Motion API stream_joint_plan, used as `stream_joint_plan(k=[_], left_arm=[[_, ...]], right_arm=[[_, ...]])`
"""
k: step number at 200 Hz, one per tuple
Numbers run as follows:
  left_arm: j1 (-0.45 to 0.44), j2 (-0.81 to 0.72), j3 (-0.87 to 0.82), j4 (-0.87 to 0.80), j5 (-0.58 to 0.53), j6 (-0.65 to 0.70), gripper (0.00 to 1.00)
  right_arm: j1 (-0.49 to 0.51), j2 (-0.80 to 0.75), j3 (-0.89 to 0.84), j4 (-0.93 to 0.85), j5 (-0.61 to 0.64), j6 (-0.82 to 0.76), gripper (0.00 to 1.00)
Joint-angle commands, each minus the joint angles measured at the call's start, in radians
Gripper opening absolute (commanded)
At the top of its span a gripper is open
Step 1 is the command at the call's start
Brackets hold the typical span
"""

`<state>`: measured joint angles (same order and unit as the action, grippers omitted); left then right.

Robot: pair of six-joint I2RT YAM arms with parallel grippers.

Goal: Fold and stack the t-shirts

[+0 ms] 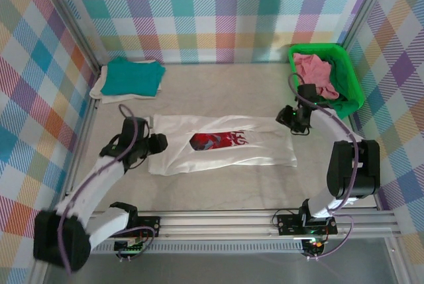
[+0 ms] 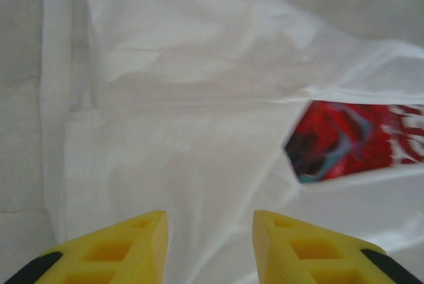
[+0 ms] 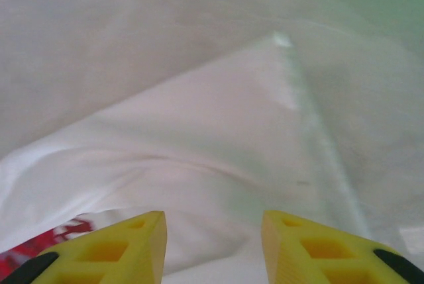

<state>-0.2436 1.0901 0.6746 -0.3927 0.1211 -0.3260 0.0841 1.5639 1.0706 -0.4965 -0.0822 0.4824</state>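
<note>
A white t-shirt (image 1: 222, 142) with a red-and-blue chest graphic (image 1: 217, 140) lies folded into a long band across the middle of the table. My left gripper (image 1: 161, 142) hovers at its left end, open, cloth below the yellow fingers (image 2: 129, 244) but none between them. My right gripper (image 1: 286, 117) hangs open over the shirt's right end (image 3: 218, 158), also holding nothing. A folded teal t-shirt (image 1: 134, 75) rests on a cream one (image 1: 99, 89) at the back left. A pink t-shirt (image 1: 316, 72) lies crumpled in the green basket (image 1: 346, 95).
The green basket stands at the back right corner, close behind my right arm. Checked walls enclose the table on three sides. An aluminium rail (image 1: 225, 221) runs along the near edge.
</note>
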Motion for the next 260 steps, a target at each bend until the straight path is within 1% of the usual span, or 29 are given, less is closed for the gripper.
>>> stream_joint_plan(k=[1,7,13,35,61,68,75,84,101,114,133,135,145,163,169,181,183,194,200,228,244,260], left_arm=[[0.009,0.096,0.034,-0.002,-0.001,-0.027,0.44],[0.009,0.108,0.032,-0.001,-0.023,-0.039,0.50],[0.009,0.117,0.029,0.001,-0.040,-0.037,0.52],[0.016,0.135,0.032,0.002,-0.140,-0.023,0.52],[0.041,0.138,0.065,0.000,-0.199,-0.015,0.53],[0.065,0.146,0.067,0.008,-0.196,-0.012,0.53],[0.093,0.163,0.067,0.020,-0.174,-0.010,0.57],[0.120,0.198,0.076,0.035,-0.137,-0.004,0.57],[0.125,0.271,0.096,0.054,-0.119,0.023,0.57],[0.125,0.320,0.109,0.078,-0.092,0.045,0.54],[0.123,0.374,0.122,0.106,-0.045,0.058,0.42],[0.123,0.379,0.123,0.133,-0.040,0.058,0.41],[0.119,0.398,0.131,0.145,-0.026,0.061,0.37],[0.106,0.395,0.137,0.131,-0.040,0.065,0.19],[0.099,0.382,0.134,0.125,-0.049,0.064,0.16],[0.090,0.348,0.124,0.123,-0.059,0.063,0.06],[0.088,0.342,0.123,0.097,-0.063,0.060,0.05],[0.078,0.311,0.119,0.060,-0.081,0.049,0.04],[0.073,0.293,0.117,0.044,-0.090,0.045,0.00],[0.028,0.229,0.111,-0.027,-0.112,0.020,0.00],[-0.028,0.197,0.115,-0.077,-0.138,0.010,0.00],[-0.112,0.174,0.127,-0.137,-0.189,0.009,0.00]], right_arm=[[0.078,-0.021,0.034,0.058,0.002,-0.065,0.45],[0.094,-0.012,0.042,0.055,0.015,-0.063,0.46],[0.103,-0.002,0.047,0.063,0.010,-0.061,0.46],[0.116,0.039,0.048,0.099,-0.031,-0.051,0.46],[0.132,0.076,0.068,0.096,-0.041,-0.057,0.46],[0.134,0.077,0.068,0.099,-0.041,-0.058,0.46],[0.134,0.077,0.067,0.101,-0.041,-0.058,0.46],[0.134,0.077,0.068,0.102,-0.041,-0.059,0.46],[0.133,0.075,0.069,0.102,-0.040,-0.059,0.46],[0.134,0.073,0.069,0.104,-0.039,-0.059,0.46],[0.134,0.073,0.068,0.104,-0.040,-0.057,0.46],[0.134,0.073,0.068,0.105,-0.039,-0.057,0.46],[0.133,0.073,0.069,0.101,-0.036,-0.058,0.46],[0.133,0.067,0.071,0.095,-0.028,-0.060,0.46],[0.134,0.064,0.073,0.091,-0.025,-0.061,0.46],[0.134,0.061,0.077,0.084,-0.018,-0.063,0.46],[0.134,0.061,0.077,0.085,-0.018,-0.064,0.46],[0.134,0.059,0.080,0.080,-0.015,-0.067,0.46],[0.134,0.058,0.082,0.081,-0.014,-0.068,0.46],[0.133,0.067,0.092,0.082,-0.017,-0.068,0.46],[0.134,0.075,0.098,0.084,-0.020,-0.065,0.46],[0.134,0.082,0.103,0.083,-0.023,-0.061,0.47]])
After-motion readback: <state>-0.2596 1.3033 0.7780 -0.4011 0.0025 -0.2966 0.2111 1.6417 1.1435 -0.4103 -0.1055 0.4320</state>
